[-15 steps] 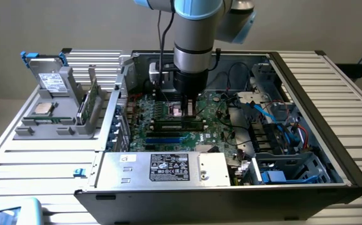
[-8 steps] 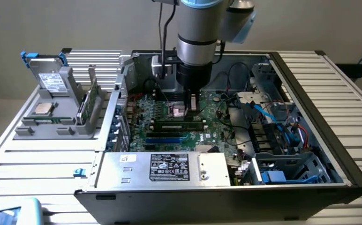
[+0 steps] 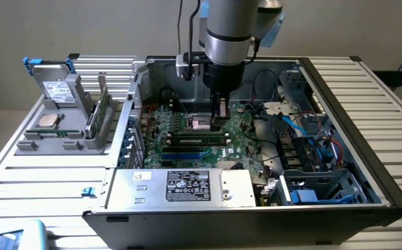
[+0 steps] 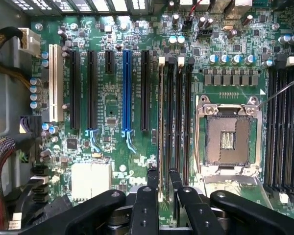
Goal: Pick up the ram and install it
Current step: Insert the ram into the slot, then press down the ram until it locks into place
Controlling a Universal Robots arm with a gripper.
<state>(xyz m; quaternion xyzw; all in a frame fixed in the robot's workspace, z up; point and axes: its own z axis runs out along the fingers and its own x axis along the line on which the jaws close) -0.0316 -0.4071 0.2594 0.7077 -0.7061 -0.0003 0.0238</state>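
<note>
A pale wall stands behind a slatted metal bench (image 3: pixel 367 94) that carries an open computer case (image 3: pixel 256 219), its motherboard (image 3: pixel 239 148) facing up. In the exterior view, the arm comes down from 12 o'clock into the middle of the case.

The end effector (image 3: pixel 221 122) sits directly over the memory slots. The ram (image 3: pixel 194 138) stands on edge there, and its long axis runs from 9 o'clock to 3 o'clock. The end effector hovers above the stick's upper edge toward the 3 o'clock end, not at its middle.

In the wrist view, the end effector (image 4: pixel 162 178) has its two black fingers (image 4: pixel 152 177) drawn narrow. One finger sits on each side of the ram (image 4: pixel 161 122), seen here as a thin edge, and I judge it not clenched on the stick. That edge runs straight away from the fingers, in line with the slot beneath it and parallel to the neighbouring black slots and the blue slot (image 4: pixel 127 88). The empty processor socket (image 4: pixel 228 139) lies just to the right of those slots. How deep the stick sits in its slot cannot be told.

At 9 o'clock from the case, well apart, a grey holder (image 3: pixel 48 143) carries a hard drive (image 3: pixel 57 91) and another upright green board (image 3: pixel 101 112).
</note>
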